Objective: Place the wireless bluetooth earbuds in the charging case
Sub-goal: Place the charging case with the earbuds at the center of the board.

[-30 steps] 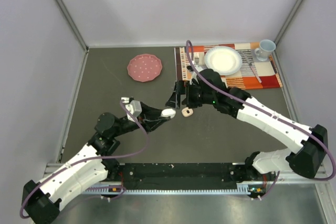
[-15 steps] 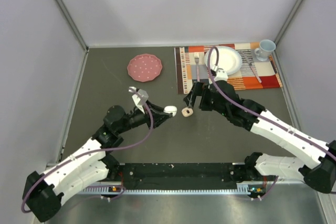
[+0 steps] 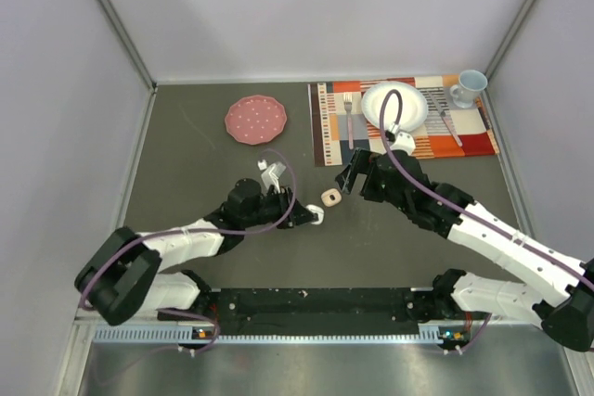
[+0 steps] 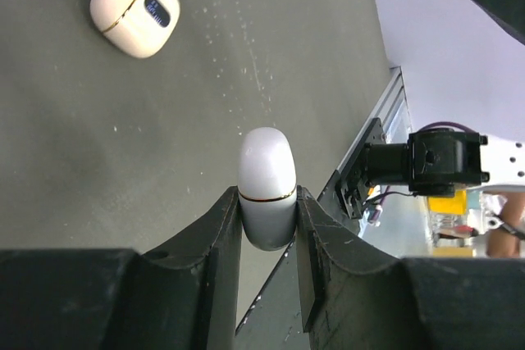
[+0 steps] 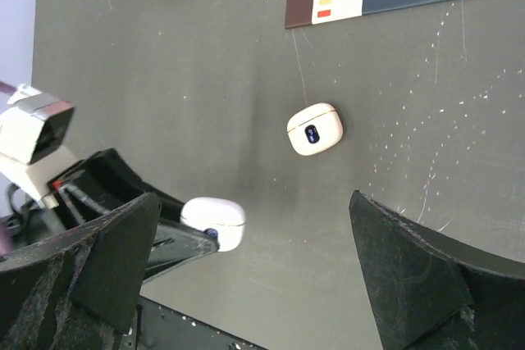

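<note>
Left tool (image 4: 268, 206) clenched on white case (image 4: 266, 161); right tool (image 3: 345, 178) released, just beside cream case (image 5: 314, 129) on surface (image 5: 410, 79).

Cream case (image 3: 329, 197): on the table (image 3: 186, 173).
Left gripper (image 3: 313, 217): just left of it, pinching white case (image 3: 316, 214).
Right gripper (image 3: 347, 178): just right of it.

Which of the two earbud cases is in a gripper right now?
The white case, clamped in the left gripper; the cream case lies free on the table.
</note>
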